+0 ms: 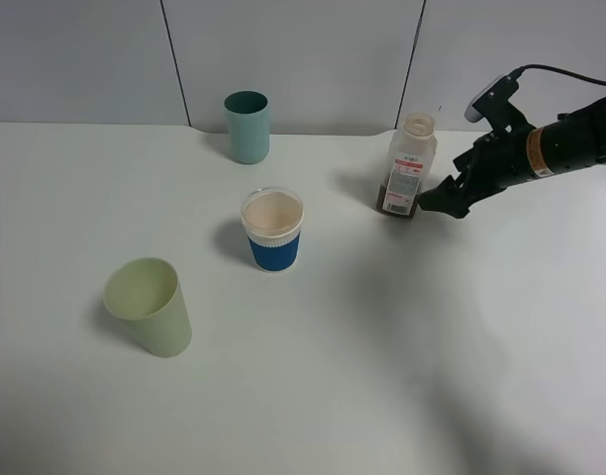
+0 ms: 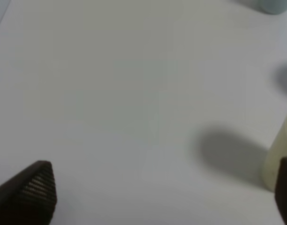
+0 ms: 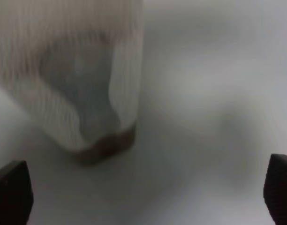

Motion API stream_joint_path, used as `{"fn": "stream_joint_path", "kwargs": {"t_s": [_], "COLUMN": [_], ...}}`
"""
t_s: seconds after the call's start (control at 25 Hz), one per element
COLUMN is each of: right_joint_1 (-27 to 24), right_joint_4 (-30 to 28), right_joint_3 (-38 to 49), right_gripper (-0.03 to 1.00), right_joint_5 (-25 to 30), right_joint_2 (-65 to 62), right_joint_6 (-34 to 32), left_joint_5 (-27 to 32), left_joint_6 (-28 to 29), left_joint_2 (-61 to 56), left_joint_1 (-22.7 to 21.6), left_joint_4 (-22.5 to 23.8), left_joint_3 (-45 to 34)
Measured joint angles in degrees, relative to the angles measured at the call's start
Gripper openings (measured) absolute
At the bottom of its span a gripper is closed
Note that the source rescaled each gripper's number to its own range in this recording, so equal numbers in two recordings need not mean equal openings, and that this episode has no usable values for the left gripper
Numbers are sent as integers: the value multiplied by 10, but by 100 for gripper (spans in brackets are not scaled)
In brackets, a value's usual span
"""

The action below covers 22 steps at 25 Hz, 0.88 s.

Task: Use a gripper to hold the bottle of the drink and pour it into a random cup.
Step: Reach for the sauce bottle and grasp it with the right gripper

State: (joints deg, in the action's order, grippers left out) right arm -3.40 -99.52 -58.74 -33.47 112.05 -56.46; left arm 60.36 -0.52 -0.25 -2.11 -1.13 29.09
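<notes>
The bottle stands uncapped on the white table at the back right, with brown drink low inside and a white label with a red stripe. My right gripper sits just to its right, open and holding nothing. In the right wrist view the blurred bottle lies ahead of the spread fingertips, off to one side of the right gripper. The cup, white with a blue sleeve, stands near the table's middle. My left gripper is open over bare table and does not show in the high view.
A tall teal cup stands at the back, near the wall. A pale green cup stands at the front left, and it also shows beside one left finger. The white table spreads bare at the front right.
</notes>
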Motion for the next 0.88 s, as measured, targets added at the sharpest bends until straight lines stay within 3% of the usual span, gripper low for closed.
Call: {"fn": "stream_joint_path", "kwargs": {"t_s": [0.52, 0.88], "right_joint_1": [0, 0], "right_joint_4": [0, 12], "right_joint_3": [-49, -57], "right_gripper": [100, 100], "right_joint_5": [-78, -148], "right_joint_2": [48, 83], "right_joint_6": [45, 115], "left_joint_5": [0, 0], "left_joint_6": [0, 0], "left_joint_2": [0, 0], "left_joint_1": [0, 0], "left_joint_4": [1, 1], "left_joint_3": [0, 0]}}
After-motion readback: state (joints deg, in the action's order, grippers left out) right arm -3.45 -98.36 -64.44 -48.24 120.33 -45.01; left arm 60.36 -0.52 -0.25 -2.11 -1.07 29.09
